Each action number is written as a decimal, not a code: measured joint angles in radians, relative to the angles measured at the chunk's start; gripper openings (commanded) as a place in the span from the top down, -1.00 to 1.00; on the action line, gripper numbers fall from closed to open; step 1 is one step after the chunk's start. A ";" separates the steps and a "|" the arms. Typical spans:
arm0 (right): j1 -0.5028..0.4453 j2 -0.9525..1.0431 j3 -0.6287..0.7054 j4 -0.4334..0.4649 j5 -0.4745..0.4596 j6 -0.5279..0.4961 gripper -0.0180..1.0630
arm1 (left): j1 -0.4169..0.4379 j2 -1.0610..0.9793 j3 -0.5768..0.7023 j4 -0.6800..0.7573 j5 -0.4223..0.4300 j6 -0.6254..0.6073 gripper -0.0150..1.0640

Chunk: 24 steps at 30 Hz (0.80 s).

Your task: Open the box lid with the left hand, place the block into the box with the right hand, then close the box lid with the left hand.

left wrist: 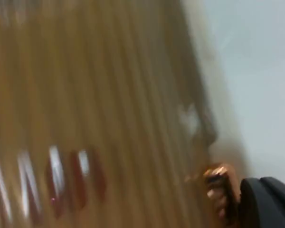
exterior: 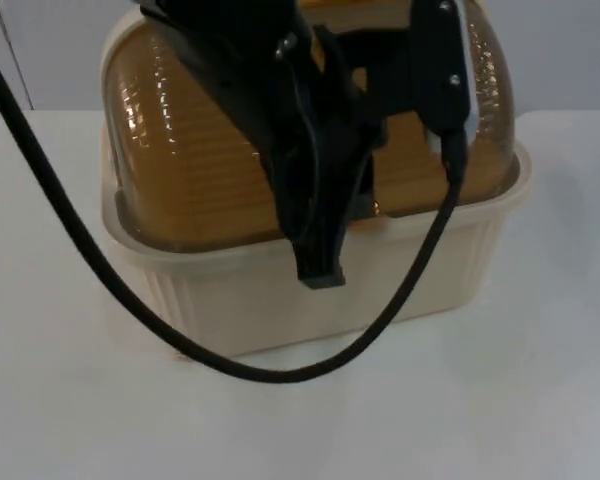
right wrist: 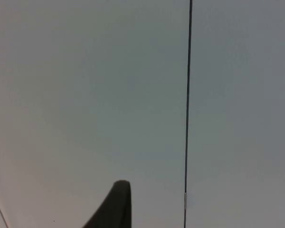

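Over the cream box (exterior: 280,300) we see the left gripper (exterior: 320,268) hanging down across the amber ribbed lid (exterior: 180,150), tip at the front rim; we can't tell its finger gap or whether it touches; right gripper (right wrist: 115,205) faces the grey wall (right wrist: 85,95), waiting, state unclear

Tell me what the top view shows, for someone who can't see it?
A cream box with a ribbed amber dome lid sits on a white table. The black left gripper reaches down over the lid's front edge.
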 measured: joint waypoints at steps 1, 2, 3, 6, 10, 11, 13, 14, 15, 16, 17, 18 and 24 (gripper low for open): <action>0.000 0.000 0.000 0.000 0.000 0.000 -0.86 | -0.012 -0.013 0.000 -0.010 0.004 0.013 0.98; 0.000 0.000 0.000 0.000 0.000 0.000 -0.86 | -0.021 -0.029 0.000 -0.019 0.004 0.019 0.98; 0.000 0.000 0.000 0.000 0.000 0.000 -0.86 | -0.021 -0.029 0.000 -0.019 0.004 0.019 0.98; 0.000 0.000 0.000 0.000 0.000 0.000 -0.86 | -0.050 -0.088 0.000 -0.019 0.001 0.035 0.98; 0.000 0.000 0.000 0.000 0.000 0.002 -0.86 | -0.073 -0.154 0.000 -0.019 -0.023 0.035 0.98; 0.000 0.000 0.000 0.000 0.000 0.004 -0.86 | -0.078 -0.180 0.000 -0.019 -0.035 0.035 0.98; 0.000 0.000 0.000 0.000 0.000 0.004 -0.86 | -0.078 -0.203 0.000 -0.019 -0.055 0.022 0.98; 0.000 0.000 0.000 0.000 0.000 0.007 -0.86 | -0.078 -0.232 0.000 -0.019 -0.076 0.003 0.98; 0.000 0.000 0.000 0.000 0.000 0.007 -0.86 | -0.078 -0.261 0.000 -0.019 -0.096 -0.019 0.98; 0.000 0.000 0.000 0.000 0.000 0.007 -0.86 | -0.078 -0.290 0.000 -0.019 -0.114 -0.037 0.98; 0.000 0.000 0.000 0.000 0.000 0.007 -0.86 | -0.078 -0.313 0.000 -0.019 -0.133 -0.062 0.98; 0.000 0.000 0.000 0.000 0.000 0.007 -0.86 | -0.078 -0.341 0.000 -0.019 -0.151 -0.085 0.98; 0.000 0.000 0.000 0.000 0.000 0.007 -0.86 | -0.040 -0.444 0.002 -0.008 -0.257 -0.217 0.98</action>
